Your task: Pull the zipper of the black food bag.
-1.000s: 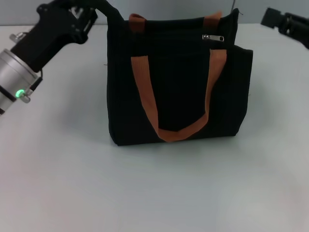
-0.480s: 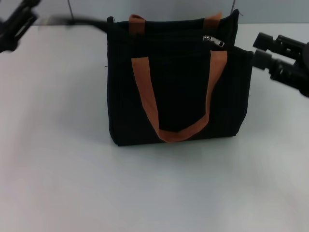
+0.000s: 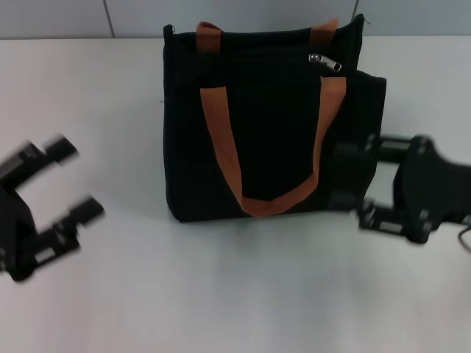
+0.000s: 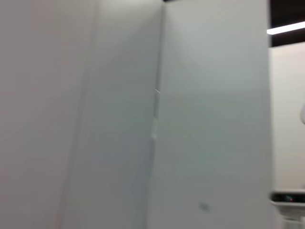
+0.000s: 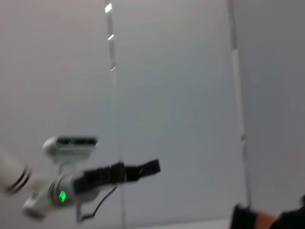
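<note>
The black food bag (image 3: 268,125) stands upright at the table's middle, with two orange-brown handles (image 3: 221,140). The silver zipper (image 3: 324,60) pull tab sits near the bag's top right, on the zip line. My left gripper (image 3: 77,179) is open and empty, low at the left, well apart from the bag. My right gripper (image 3: 344,178) is open and empty beside the bag's lower right side, far below the zipper; I cannot tell if it touches the fabric. The right wrist view shows a bit of the bag at its lower right.
The white table (image 3: 235,294) spreads in front of the bag, and a grey wall (image 3: 257,15) rises behind it. The left wrist view shows wall panels (image 4: 157,114), a ceiling light and some white equipment at the right edge. The right wrist view shows the other arm (image 5: 95,179) far off, with a green light.
Both arms swung from the table's back corners down toward the front: the left to the lower left, the right to the bag's lower right side. The bag stayed put.
</note>
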